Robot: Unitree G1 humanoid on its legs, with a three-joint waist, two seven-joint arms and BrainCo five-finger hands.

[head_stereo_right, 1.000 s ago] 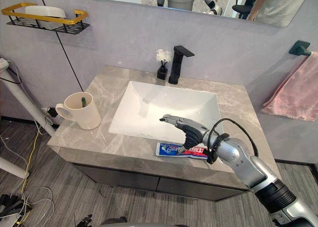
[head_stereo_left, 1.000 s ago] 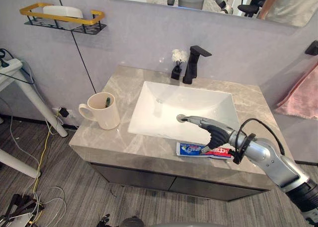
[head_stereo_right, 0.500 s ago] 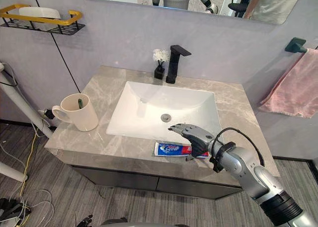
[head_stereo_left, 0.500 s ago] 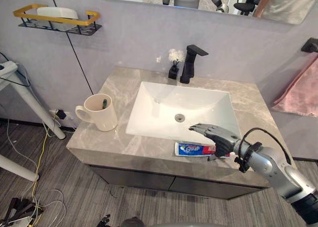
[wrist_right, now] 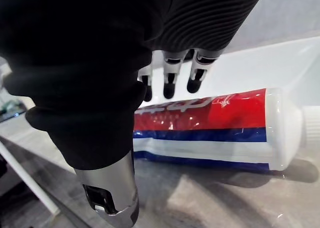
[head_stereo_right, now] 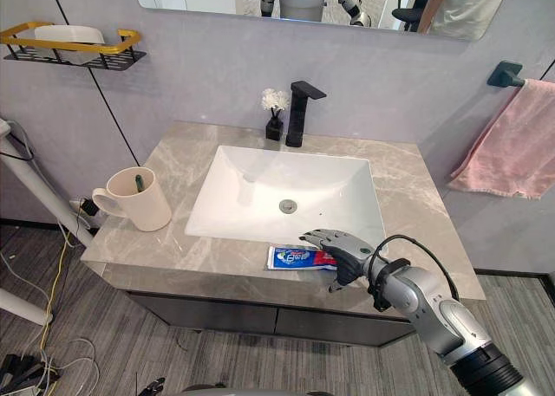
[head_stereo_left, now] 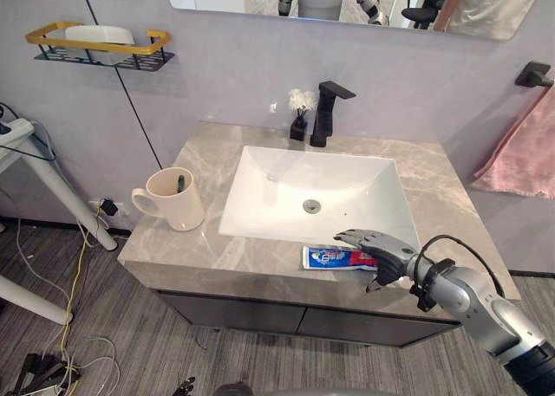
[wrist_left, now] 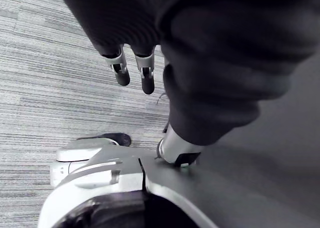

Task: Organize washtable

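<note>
A red, white and blue toothpaste tube (head_stereo_left: 334,257) lies on the grey marble counter (head_stereo_left: 186,249), along the front rim of the white sink (head_stereo_left: 316,192). My right hand (head_stereo_left: 381,245) hangs open over the tube's right end, fingers spread above it and thumb dropped toward the counter's front edge. In the right wrist view the fingers (wrist_right: 170,81) reach over the tube (wrist_right: 215,123) with the thumb (wrist_right: 107,188) on its near side, not closed on it. A cream mug (head_stereo_left: 173,198) with a green toothbrush (head_stereo_left: 180,183) stands at the left. My left hand (wrist_left: 132,71) hangs relaxed above the floor.
A black faucet (head_stereo_left: 326,114) and a small black vase of white flowers (head_stereo_left: 300,112) stand behind the sink. A pink towel (head_stereo_left: 525,149) hangs at the right wall. A gold-railed shelf (head_stereo_left: 100,48) is up on the left wall. White table legs (head_stereo_left: 52,192) stand left of the counter.
My right hand has drawn back from over the sink's drain to the front rim and come down over the tube's right end. The camera has shifted a little; the tube and mug stay put.
</note>
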